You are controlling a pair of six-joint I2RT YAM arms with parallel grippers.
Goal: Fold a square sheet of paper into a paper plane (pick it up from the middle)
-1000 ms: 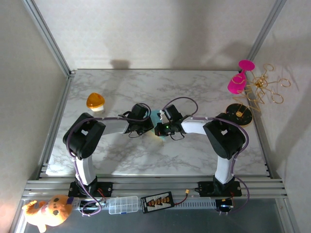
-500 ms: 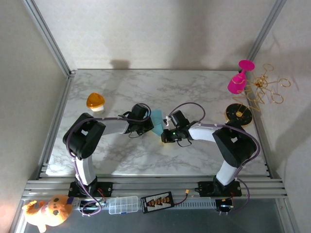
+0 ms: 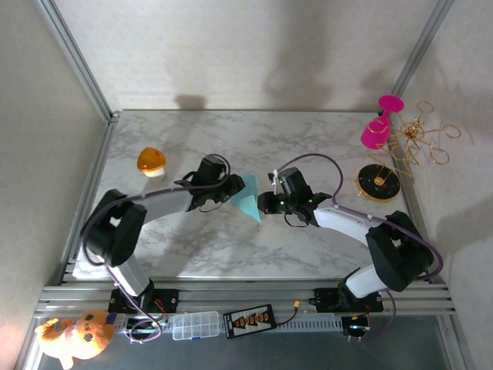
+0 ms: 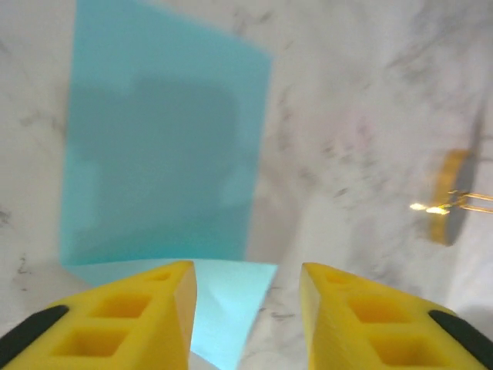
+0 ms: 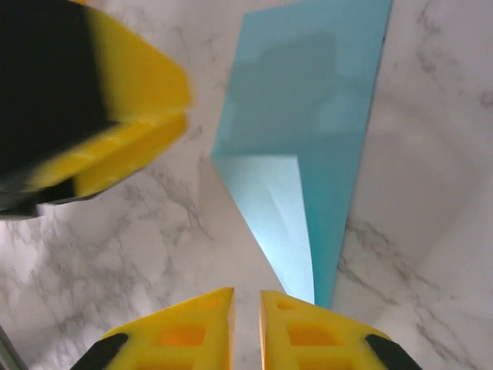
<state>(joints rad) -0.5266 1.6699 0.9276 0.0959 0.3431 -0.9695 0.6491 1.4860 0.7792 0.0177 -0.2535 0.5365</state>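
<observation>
The square sheet of paper (image 3: 249,196), teal, lies on the marble table creased into a pointed wedge with a paler folded flap (image 5: 281,216). My left gripper (image 3: 233,190) sits at its left edge, open. In the left wrist view (image 4: 246,308) the paper (image 4: 162,146) spreads out ahead, and its pale flap lies on the table under the gap between the fingers. My right gripper (image 3: 266,203) is just right of the paper's tip. Its jaws (image 5: 245,327) stand a narrow slit apart with only marble between them, and the paper (image 5: 316,116) lies just ahead of them.
An orange dome (image 3: 152,161) sits at the back left. At the back right stand a pink goblet (image 3: 377,127), a gold wire tangle (image 3: 416,146) and a black disc (image 3: 378,183). Metal frame rails border the table (image 3: 231,247).
Both grippers were shut and close together over the paper. Now both have opened and risen from the table. The folded paper lies uncovered between them.
</observation>
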